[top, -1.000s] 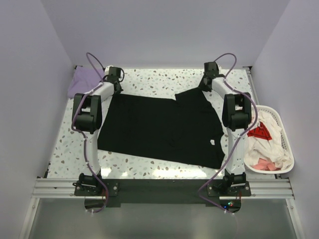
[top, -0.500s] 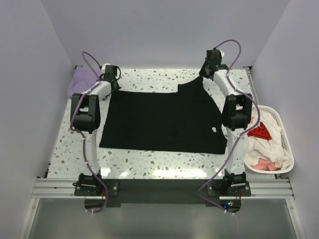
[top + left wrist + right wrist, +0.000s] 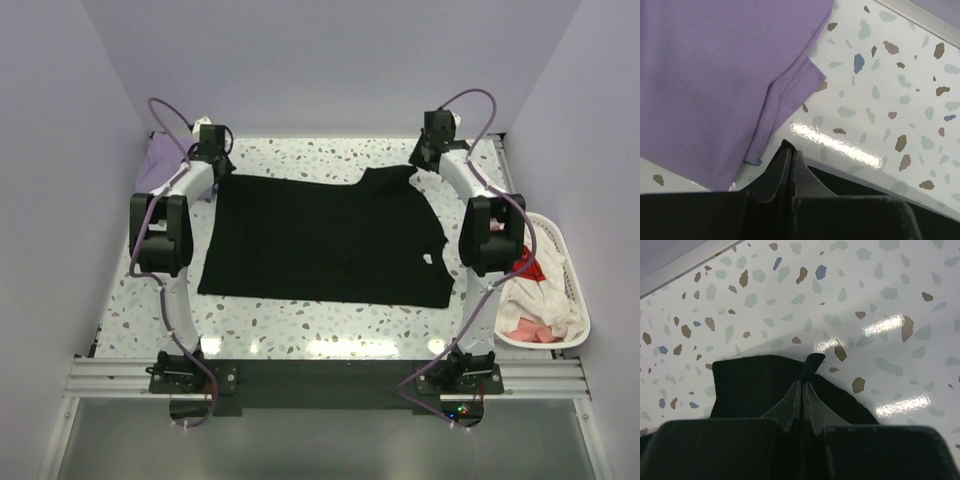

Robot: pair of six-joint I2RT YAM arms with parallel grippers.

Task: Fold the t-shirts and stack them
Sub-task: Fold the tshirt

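Observation:
The black t-shirt (image 3: 320, 238) lies spread on the speckled table, its white neck label (image 3: 427, 259) at the right. My left gripper (image 3: 212, 170) is shut on its far left corner; a tip of black cloth (image 3: 786, 146) shows between the closed fingers. My right gripper (image 3: 418, 166) is shut on the far right sleeve (image 3: 385, 179), a pinch of black cloth (image 3: 812, 362) sticking out past the fingertips. The lavender t-shirt (image 3: 162, 162) lies folded flat at the far left corner, filling the upper left of the left wrist view (image 3: 715, 75).
A white plastic basket (image 3: 577, 290) with white, pink and red garments stands at the table's right edge. The walls close in at the back and on both sides. A metal rail (image 3: 320, 376) runs along the near edge.
Both grippers have moved toward the back of the table, holding the black shirt. The shirt has been pulled out flatter, and its right sleeve fold has opened up.

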